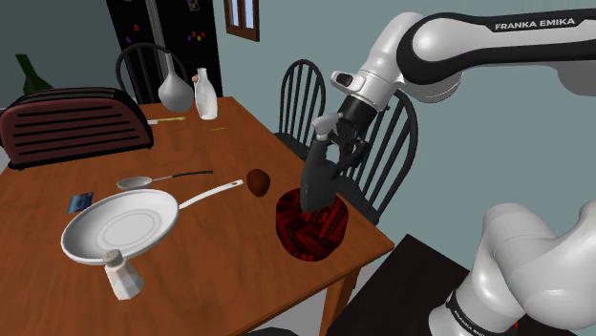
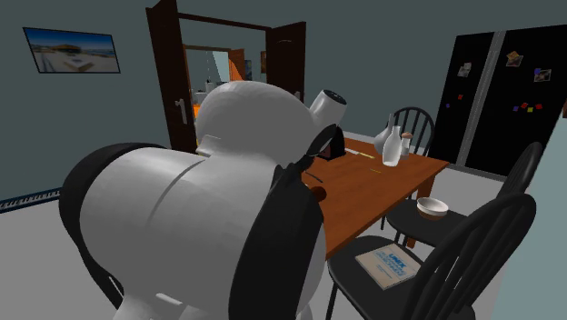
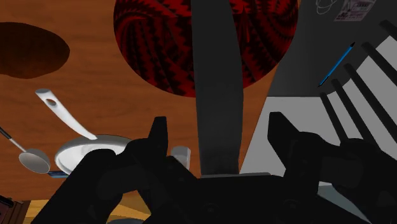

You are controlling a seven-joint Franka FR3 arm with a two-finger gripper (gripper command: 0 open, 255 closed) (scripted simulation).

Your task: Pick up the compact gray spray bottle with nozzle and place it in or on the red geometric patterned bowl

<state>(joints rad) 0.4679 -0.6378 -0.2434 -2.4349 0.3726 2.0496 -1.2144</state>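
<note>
- "FRANKA EMIKA" in white capitals stood on the dark band of the arm's upper link point(image 1: 497, 43), shoulder view.
- The same brand ran along the dark band of the lower link point(image 1: 497, 286) near the stand; small, but it read as "FRANKA EMIKA".
- Paper point(image 2: 392, 263) on the chair seat point(image 2: 354, 273) carried blue print, not legible.
- Magnets point(image 2: 525, 107) on the black fridge point(image 2: 495, 100): no readable text.
- Blue card point(image 1: 80, 200) on the surface point(image 1: 229, 143): print too small to read.
- Sheet point(image 3: 353, 9) in the wrist view: markings illegible.
</note>
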